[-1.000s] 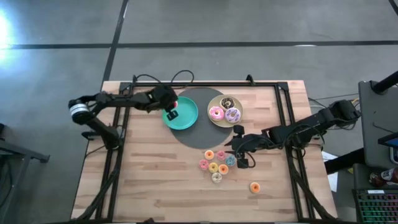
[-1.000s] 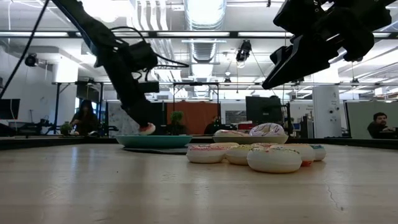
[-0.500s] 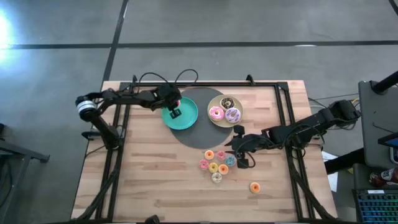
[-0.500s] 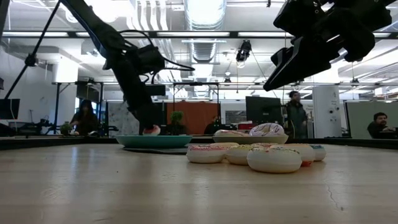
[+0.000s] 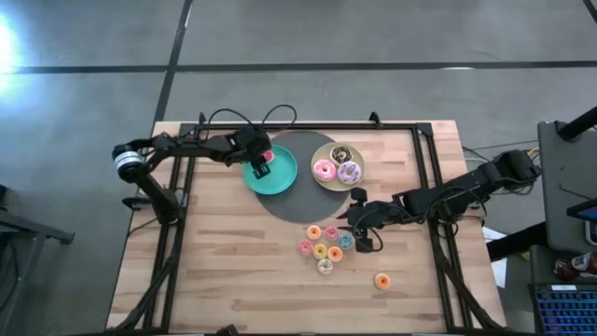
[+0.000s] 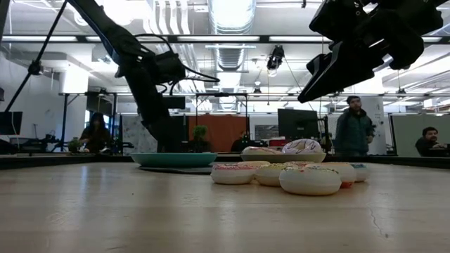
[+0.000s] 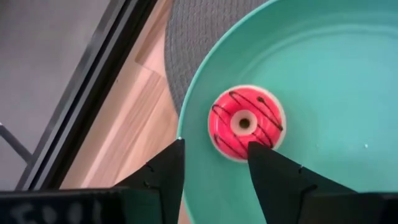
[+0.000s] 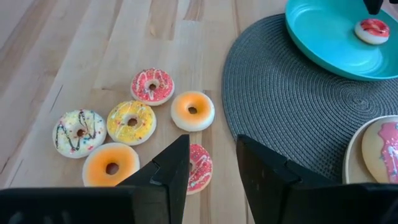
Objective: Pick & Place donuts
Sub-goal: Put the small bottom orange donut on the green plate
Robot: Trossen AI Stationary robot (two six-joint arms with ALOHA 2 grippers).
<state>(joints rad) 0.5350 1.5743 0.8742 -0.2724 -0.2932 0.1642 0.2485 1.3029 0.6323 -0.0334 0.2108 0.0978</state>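
My left gripper (image 5: 259,168) (image 7: 216,146) is open, low over the left part of the teal plate (image 5: 284,177). A tiny red donut (image 7: 245,123) (image 8: 373,30) lies flat on that plate just beyond its fingertips. My right gripper (image 5: 360,235) (image 8: 211,142) hangs open above the right side of a cluster of tiny donuts (image 5: 323,247) (image 8: 130,121) that lie on the wood. One orange donut (image 5: 381,281) lies apart, nearer the near edge. Three larger donuts (image 5: 338,166) sit on the beige plate. My left gripper has one fingertip (image 7: 256,152) standing at the red donut's rim (image 7: 264,144), which lies flat on the teal plate. I cannot tell whether that fingertip touches the donut.
Both plates rest on a round grey woven mat (image 5: 303,201) (image 8: 292,106). A black frame (image 5: 434,187) runs along the table's sides. Bare wood (image 5: 224,271) lies near and left of the cluster. People stand in the room behind (image 6: 354,130).
My left gripper has stayed low over the teal plate. The red donut that showed at its tip in the low view has sunk behind the plate's rim. The left arm's elbow has swung toward the table. A person has walked across the room behind.
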